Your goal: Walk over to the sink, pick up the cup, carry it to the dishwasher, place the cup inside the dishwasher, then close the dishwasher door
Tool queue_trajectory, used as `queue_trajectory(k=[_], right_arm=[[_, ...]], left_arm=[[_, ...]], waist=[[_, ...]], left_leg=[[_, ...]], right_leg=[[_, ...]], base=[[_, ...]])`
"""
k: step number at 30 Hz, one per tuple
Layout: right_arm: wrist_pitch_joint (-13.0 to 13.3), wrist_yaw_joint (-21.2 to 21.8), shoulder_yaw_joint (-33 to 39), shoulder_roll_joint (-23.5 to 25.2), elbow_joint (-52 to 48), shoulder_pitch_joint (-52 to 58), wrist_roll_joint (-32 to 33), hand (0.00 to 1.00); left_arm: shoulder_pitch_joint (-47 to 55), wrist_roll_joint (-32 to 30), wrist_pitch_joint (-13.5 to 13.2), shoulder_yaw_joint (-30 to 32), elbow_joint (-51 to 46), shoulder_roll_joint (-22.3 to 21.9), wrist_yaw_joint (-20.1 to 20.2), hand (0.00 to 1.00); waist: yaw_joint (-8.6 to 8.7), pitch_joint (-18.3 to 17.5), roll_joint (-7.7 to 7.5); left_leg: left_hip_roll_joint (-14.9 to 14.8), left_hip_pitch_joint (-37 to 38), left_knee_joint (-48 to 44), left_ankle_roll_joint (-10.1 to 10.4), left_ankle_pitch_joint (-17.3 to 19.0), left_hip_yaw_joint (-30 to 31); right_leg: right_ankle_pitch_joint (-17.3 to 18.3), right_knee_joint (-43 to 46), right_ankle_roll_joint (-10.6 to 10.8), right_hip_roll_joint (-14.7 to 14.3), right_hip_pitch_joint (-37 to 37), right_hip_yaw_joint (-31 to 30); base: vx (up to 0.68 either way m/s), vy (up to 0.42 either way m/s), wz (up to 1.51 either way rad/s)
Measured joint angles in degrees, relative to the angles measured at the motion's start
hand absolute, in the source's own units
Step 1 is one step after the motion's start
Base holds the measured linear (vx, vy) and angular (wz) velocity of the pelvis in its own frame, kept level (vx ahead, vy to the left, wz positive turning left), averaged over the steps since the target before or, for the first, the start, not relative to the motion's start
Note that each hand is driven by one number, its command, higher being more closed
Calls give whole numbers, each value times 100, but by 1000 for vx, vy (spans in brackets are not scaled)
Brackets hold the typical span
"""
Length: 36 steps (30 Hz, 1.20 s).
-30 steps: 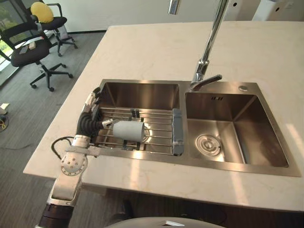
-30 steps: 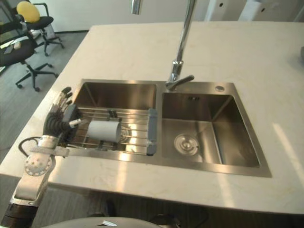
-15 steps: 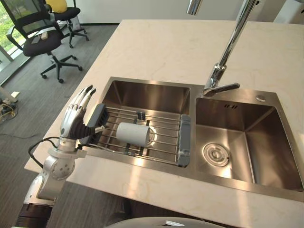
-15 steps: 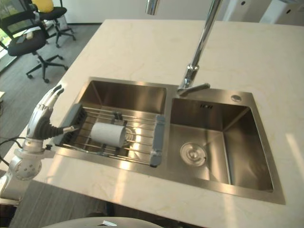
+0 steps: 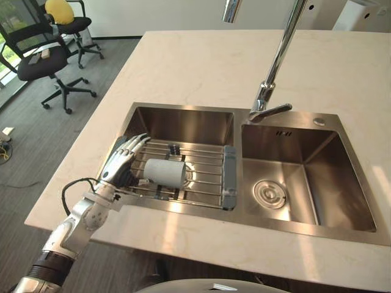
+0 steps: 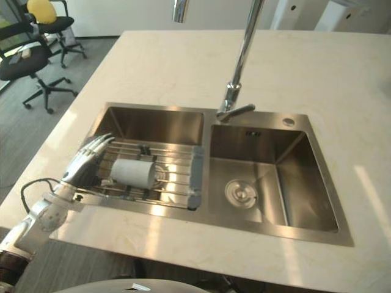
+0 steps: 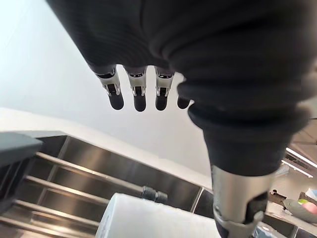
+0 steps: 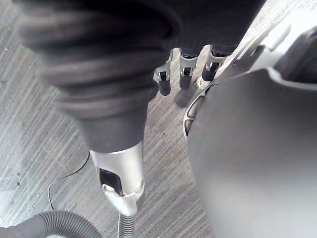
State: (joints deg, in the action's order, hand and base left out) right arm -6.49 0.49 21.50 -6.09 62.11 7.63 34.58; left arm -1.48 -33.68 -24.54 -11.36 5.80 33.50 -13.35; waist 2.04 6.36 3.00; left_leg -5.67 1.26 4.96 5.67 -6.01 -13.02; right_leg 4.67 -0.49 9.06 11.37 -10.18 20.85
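A pale grey cup (image 5: 165, 173) lies on its side on the wire rack (image 5: 229, 177) across the sink's left basin (image 5: 183, 122). My left hand (image 5: 122, 163) leans over the rack's left end, right beside the cup's base, with its fingers straight and spread. In the left wrist view the fingers (image 7: 139, 96) hover above the cup (image 7: 148, 220) with a gap between, and the thumb (image 7: 237, 198) comes down next to it. My right hand (image 8: 121, 173) hangs over the striped floor with its fingers (image 8: 163, 82) relaxed and holding nothing.
A tall faucet (image 5: 275, 67) rises behind the divider between the basins. The right basin (image 5: 342, 183) has a round drain (image 5: 270, 193). The pale stone counter (image 5: 201, 61) surrounds the sink. Office chairs (image 5: 49, 61) stand on the floor far left.
The camera has shifted. My left hand has tipped down from upright at the rack's left edge and now leans over the rack next to the cup. The cup has not moved.
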Motion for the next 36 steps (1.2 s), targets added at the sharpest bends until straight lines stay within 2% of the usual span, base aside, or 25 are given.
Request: queue_trajectory(k=[5,7,11,20,23,27,29,30,32,36], right_arm=[[-10,-61,28,2,7,5,7,0],[-23,-84,151,-2,31,4,81,0],[-58,-173,202,-16,36,1,365,0],[-94,-218,469,-21,186,18,441,0],[-92,-217,592,-16,185,8,432,0],[-59,-211,624,-18,181,-7,380,0],[-18,-206,687,-15,188,19,326,0],[3,-204,696,-15,188,29,324,0],[9,-192,776,-16,186,10,323,0],[66,-178,830,-35,184,-21,322,0]], left_arm=[[-101,-252,176,-466,396,9,320,0],[-189,-245,296,-570,434,85,625,0],[-287,-239,482,-745,520,160,884,0],[-545,-52,836,-1045,827,175,1187,0],[-702,88,967,-1129,859,174,1514,0],[-1214,87,1149,-1237,1180,185,2313,0],[-1375,104,1188,-1342,1187,185,2555,0],[-1480,106,1182,-1443,1168,184,2700,100],[-1579,209,1081,-1547,1143,181,2825,100],[-1750,266,1072,-1627,1171,180,2894,100]], waist=[[60,11,-31],[111,11,-19],[131,13,37],[150,45,104],[140,46,103],[291,48,122],[340,53,145],[407,59,157],[450,50,198],[516,84,276]], left_leg=[[-12,105,-1,40,47,-162],[-15,122,-1,41,48,-211],[-42,196,0,45,84,-333],[-52,267,-1,27,133,-488],[-53,267,-1,26,134,-489],[-70,259,-2,41,160,-593],[-69,257,-4,53,172,-618],[-69,257,-4,60,185,-628],[-70,264,-7,66,190,-676],[-72,294,-36,67,189,-742]], right_leg=[[-12,-11,24,4,-1,-152],[-12,-18,24,4,-3,-172],[-12,-5,23,-5,-2,-286],[-15,-18,5,12,43,-436],[-15,-8,5,12,50,-442],[-18,16,8,11,168,-573],[-53,36,47,12,205,-619],[-51,33,48,12,205,-620],[-52,9,50,10,202,-620],[-52,-25,50,9,174,-611]], base=[[27,-14,-15],[1,-13,-5],[-19,-3,-12],[-26,6,-8],[0,0,0],[9,5,-17],[59,-3,-17],[79,-11,-4],[76,-12,-6],[37,-8,-4]])
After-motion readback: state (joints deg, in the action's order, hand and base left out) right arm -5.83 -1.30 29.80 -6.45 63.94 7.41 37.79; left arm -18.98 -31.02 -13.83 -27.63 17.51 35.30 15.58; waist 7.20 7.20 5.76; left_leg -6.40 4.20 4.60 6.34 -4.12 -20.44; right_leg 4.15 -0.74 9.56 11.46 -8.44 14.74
